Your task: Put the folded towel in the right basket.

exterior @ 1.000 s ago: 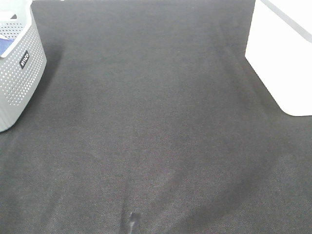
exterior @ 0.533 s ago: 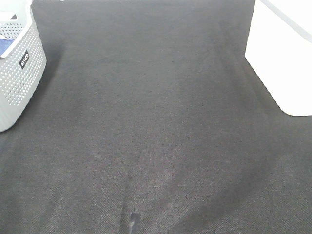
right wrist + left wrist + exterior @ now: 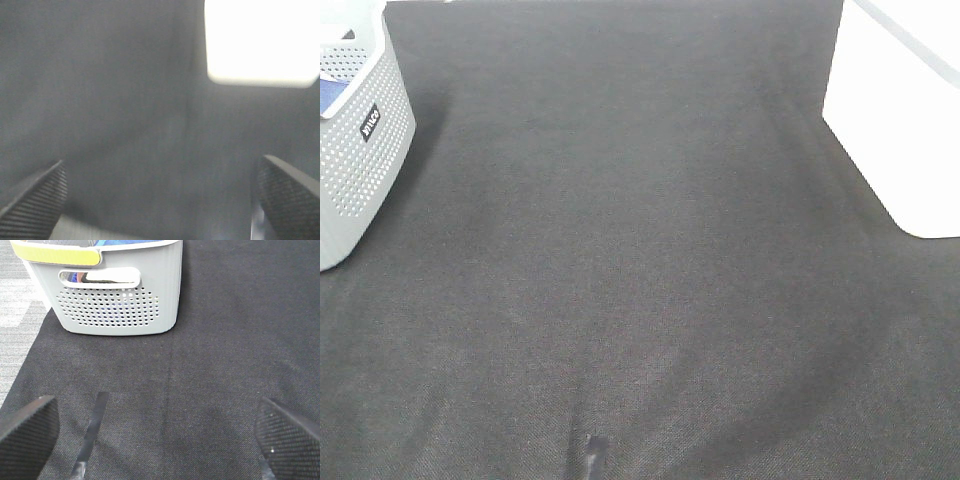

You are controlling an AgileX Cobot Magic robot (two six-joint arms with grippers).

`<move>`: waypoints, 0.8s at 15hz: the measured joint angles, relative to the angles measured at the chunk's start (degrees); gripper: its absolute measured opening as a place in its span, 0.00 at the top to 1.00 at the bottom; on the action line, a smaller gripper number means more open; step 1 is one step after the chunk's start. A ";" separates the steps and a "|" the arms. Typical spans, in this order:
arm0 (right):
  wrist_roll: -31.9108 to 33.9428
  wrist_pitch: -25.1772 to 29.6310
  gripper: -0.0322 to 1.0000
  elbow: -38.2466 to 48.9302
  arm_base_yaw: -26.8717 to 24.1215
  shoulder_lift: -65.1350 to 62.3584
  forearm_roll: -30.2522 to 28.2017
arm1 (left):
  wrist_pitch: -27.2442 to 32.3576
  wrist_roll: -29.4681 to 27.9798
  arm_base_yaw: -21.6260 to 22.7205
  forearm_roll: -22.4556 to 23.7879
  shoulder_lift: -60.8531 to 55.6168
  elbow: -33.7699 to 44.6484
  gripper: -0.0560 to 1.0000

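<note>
Dark woven cloth (image 3: 640, 260) covers the whole work surface, and no folded towel lies on it; the towel may be the white fold behind the handle of the grey basket (image 3: 117, 300), but I cannot tell. The left gripper (image 3: 155, 432) and right gripper (image 3: 160, 195) both stand wide apart, empty. A good start is finding the towel before reaching. The white basket (image 3: 900, 120) waits at the right.
</note>
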 joint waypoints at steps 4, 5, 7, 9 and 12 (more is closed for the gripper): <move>0.00 1.09 0.02 4.13 0.29 0.00 1.72 | 0.00 0.00 0.00 0.00 0.00 0.00 0.01; 0.00 -0.69 0.02 4.93 -0.46 0.00 2.69 | 0.00 0.00 0.00 0.00 0.00 0.00 0.01; -2.58 -2.58 0.02 6.07 -4.76 0.00 4.87 | 0.00 0.00 0.00 0.00 0.00 0.00 0.01; -3.61 -2.81 0.02 6.07 -5.16 0.00 5.90 | 0.00 0.00 0.00 0.00 0.00 0.00 0.01; -4.07 -2.86 0.02 6.07 -5.16 0.00 6.02 | 0.00 0.00 0.00 0.00 0.00 0.00 0.01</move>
